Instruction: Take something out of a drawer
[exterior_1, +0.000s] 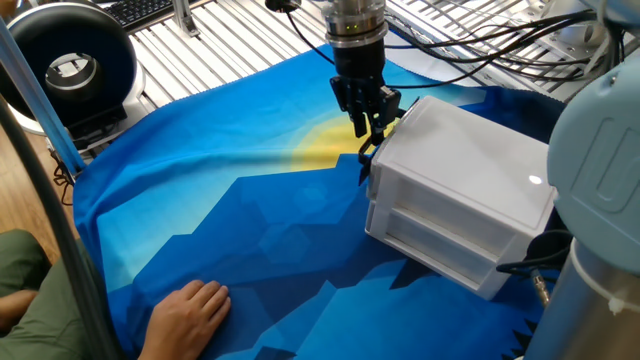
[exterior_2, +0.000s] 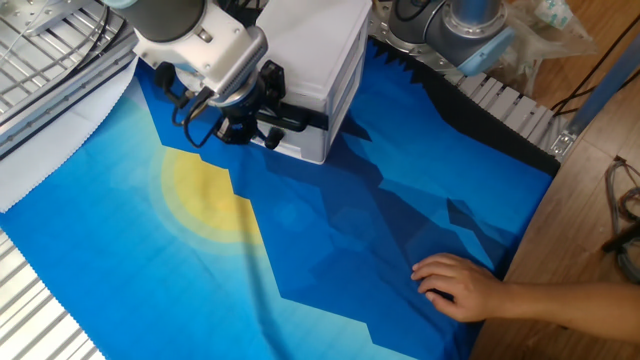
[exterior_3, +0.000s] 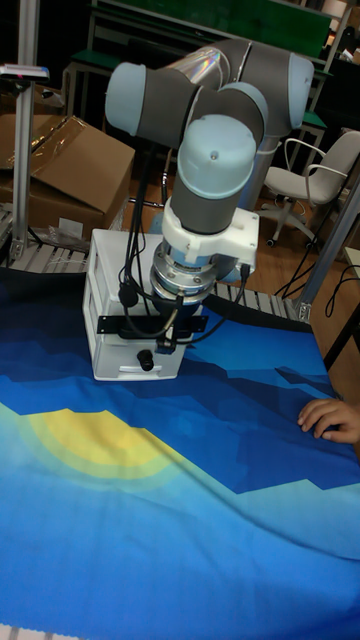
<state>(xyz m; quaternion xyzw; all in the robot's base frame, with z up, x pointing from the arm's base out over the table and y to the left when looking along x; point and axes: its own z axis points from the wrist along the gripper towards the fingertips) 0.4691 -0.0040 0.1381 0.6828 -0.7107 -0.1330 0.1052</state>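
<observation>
While lowered: fingers at drawer handle

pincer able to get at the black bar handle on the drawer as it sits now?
Probably yes. The pincer is already right at the black bar handle on the front of the white drawer unit, with nothing between them. Whether it has closed on it is unclear.

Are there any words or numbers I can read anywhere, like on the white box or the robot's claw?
No readable text in any view.
White drawer box: plain, no label.
Claw: no visible writing.
Blue and yellow cloth: a picture only, no words.
Cardboard box behind: no print that can be made out.
</observation>
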